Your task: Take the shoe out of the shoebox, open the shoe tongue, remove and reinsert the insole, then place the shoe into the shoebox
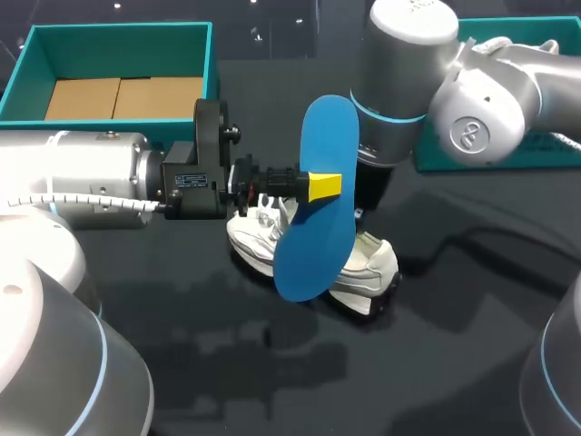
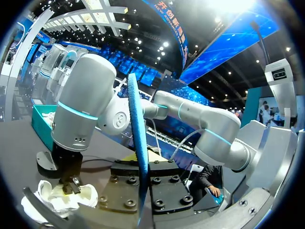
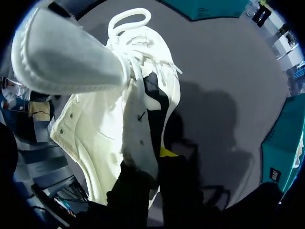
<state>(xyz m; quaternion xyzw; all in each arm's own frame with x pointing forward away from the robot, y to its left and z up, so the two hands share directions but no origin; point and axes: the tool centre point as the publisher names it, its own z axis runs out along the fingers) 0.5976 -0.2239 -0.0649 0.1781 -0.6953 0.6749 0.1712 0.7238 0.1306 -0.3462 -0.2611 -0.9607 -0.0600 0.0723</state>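
My left gripper (image 1: 324, 186) is shut on a blue insole (image 1: 318, 200) and holds it upright on its edge above the table. In the left wrist view the insole (image 2: 136, 119) stands edge-on between the fingers. A white laced shoe (image 1: 368, 268) lies on the dark table just behind and below the insole. My right gripper (image 3: 152, 164) comes down from above and is shut on the edge of the shoe's upper (image 3: 138, 138), beside the raised padded tongue (image 3: 66, 57). The same gripper (image 2: 71, 183) shows on the shoe (image 2: 57, 200) in the left wrist view.
A teal shoebox (image 1: 118, 32) with a cardboard floor stands open at the back left. A second teal box part (image 1: 536, 150) lies at the back right behind my right arm. The table's front is bare dark surface.
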